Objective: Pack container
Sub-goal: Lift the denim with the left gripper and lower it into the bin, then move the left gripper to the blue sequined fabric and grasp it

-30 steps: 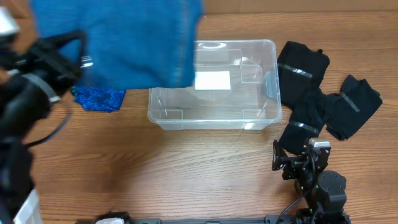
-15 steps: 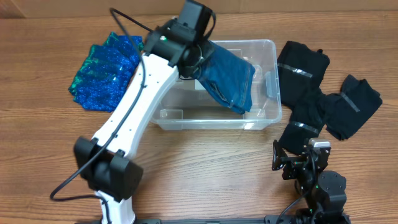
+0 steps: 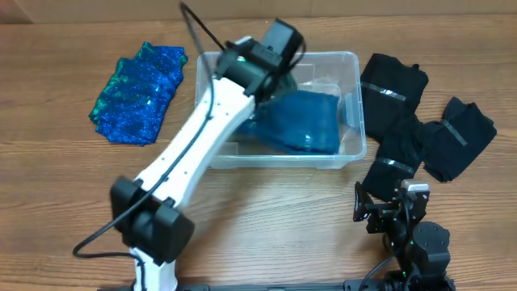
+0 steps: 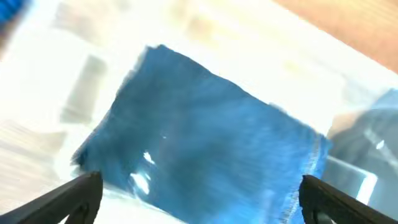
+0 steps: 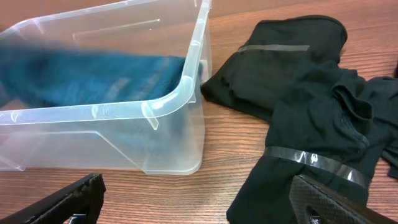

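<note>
The clear container [image 3: 353, 62] stands at the middle back of the table. A folded blue denim garment [image 3: 303, 121] lies inside it, filling its right half. My left gripper [image 4: 201, 186] hangs over that garment inside the container. It is open, both fingers spread wide, with nothing between them. The left wrist view is blurred. My right gripper [image 3: 384, 202] rests open near the front right edge, empty, facing the container's corner [image 5: 180, 93] and a black garment [image 5: 311, 112]. Through the clear wall the denim [image 5: 93, 78] shows.
A sparkly blue-green cloth [image 3: 137, 93] lies on the table left of the container. Black garments with shiny bands [image 3: 392, 85] [image 3: 460, 133] are piled to its right. Bare wood lies in front of the container.
My left arm swung in from the left with the denim, lowered it in the container and opened, letting it go. The right arm has not moved.
</note>
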`<state>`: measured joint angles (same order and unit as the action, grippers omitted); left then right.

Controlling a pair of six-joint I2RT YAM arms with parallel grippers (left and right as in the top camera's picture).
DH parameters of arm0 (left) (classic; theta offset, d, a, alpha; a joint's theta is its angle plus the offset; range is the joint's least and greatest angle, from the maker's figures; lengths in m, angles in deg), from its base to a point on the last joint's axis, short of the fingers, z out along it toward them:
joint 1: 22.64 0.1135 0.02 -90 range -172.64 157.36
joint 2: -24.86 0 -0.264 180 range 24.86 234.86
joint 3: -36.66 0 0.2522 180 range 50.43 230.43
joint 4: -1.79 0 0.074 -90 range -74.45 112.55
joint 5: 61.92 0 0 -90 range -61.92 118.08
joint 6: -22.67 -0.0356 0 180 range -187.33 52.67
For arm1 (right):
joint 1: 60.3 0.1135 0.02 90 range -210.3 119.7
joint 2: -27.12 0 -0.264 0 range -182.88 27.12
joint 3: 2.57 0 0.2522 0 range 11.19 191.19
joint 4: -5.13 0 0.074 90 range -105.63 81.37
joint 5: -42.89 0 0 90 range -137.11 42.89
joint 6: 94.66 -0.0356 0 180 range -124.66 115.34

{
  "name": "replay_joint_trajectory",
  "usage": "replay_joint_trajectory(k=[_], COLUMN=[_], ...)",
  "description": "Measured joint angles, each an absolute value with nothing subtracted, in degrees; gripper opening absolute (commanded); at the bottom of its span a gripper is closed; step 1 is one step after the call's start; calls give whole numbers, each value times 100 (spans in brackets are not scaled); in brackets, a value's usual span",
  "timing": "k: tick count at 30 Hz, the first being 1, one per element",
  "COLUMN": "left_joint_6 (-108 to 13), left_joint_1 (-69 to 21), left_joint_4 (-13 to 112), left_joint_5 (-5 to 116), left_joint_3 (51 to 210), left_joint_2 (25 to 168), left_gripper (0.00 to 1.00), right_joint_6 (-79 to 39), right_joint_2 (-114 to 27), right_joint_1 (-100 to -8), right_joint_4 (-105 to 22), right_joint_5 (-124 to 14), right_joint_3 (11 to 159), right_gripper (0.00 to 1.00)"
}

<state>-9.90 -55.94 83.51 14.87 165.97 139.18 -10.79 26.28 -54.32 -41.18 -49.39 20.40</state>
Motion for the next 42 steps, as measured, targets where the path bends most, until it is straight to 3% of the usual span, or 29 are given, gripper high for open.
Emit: replay_joint_trajectory(k=[3, 8, 15, 21, 27, 29, 31, 33, 35, 36, 38, 42], left_joint_6=[-1840, -2977, -5294, -6137, -6596, -6651, -6727, -6826, -6861, -6885, -6913, -6872], left_joint_1=[-4965, -2464, 189, 810, 747, 626, 436, 251, 113, 78, 8, 43], left_joint_4=[8922, 9295, 9099, 8124, 7451, 7324, 7278, 7271, 7311, 7355, 7621, 8259], left_joint_5=[1130, 1240, 3449, 4875, 5543, 5683, 5773, 5808, 5799, 5782, 5694, 5681], left_joint_3=[16672, 16833, 16831, 16820, 16820, 16820, 16820, 16820, 16820, 16818, 16818, 16868], left_joint_2=[13195, 12657, 14397, 16117, 16454, 16465, 16482, 16497, 16539, 16552, 16563, 16561], left_gripper=[100, 100, 100, 100, 99, 93, 75, 41, 15, 9, 4, 4], right_joint_6=[-1082, -1082, -1082, -1079, -1079, -1079, -1079, -1079, -1079, -1082, -1079, -1082], right_joint_2=[2628, 2628, 2628, 2628, 2628, 2628, 2628, 2628, 2628, 2628, 2628, 2628], right_joint_1=[-5432, -5430, -5430, -5430, -5432, -5430, -5432, -5432, -5432, -5430, -5430, -5432], right_joint_4=[-4116, -4118, -4118, -4121, -4121, -4118, -4118, -4121, -4121, -4121, -4123, -4118], right_joint_5=[-4939, -4939, -4939, -4939, -4928, -4926, -4924, -4926, -4922, -4926, -4926, -4924], right_joint_3=[2040, 2040, 2040, 2040, 2040, 2040, 2040, 2040, 2040, 2040, 2040, 2040], right_gripper=[100, 100, 100, 100, 100, 100, 100, 100, 100, 100, 100, 100])
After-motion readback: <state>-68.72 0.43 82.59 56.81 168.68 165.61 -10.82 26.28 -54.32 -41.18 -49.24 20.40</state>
